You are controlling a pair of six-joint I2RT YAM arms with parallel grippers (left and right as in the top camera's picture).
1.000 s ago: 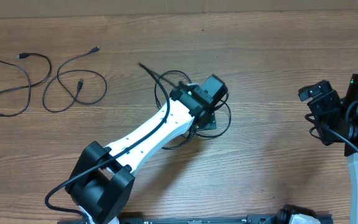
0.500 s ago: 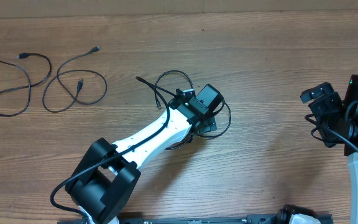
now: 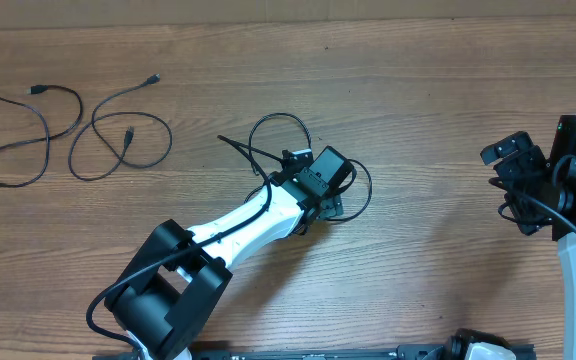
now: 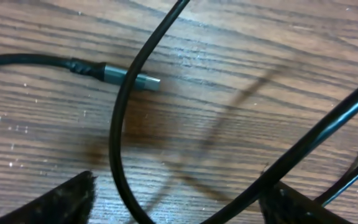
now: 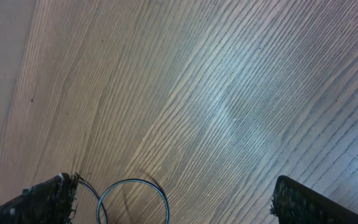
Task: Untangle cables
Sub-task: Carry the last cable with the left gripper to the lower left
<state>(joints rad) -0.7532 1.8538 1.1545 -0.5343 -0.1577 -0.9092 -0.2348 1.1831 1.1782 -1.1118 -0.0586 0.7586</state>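
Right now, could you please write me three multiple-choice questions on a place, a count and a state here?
1. Where is the tangled bundle? A) under the left fingers B) at the right edge C) at the far left
2. How many loose cables lie at the far left? A) one B) two C) four
3. The right fingers are: A) shut on a cable B) shut on a plug C) open
1A: its cords run between them in the left wrist view. 2B: two separate cords lie there. 3C: they stand wide apart.
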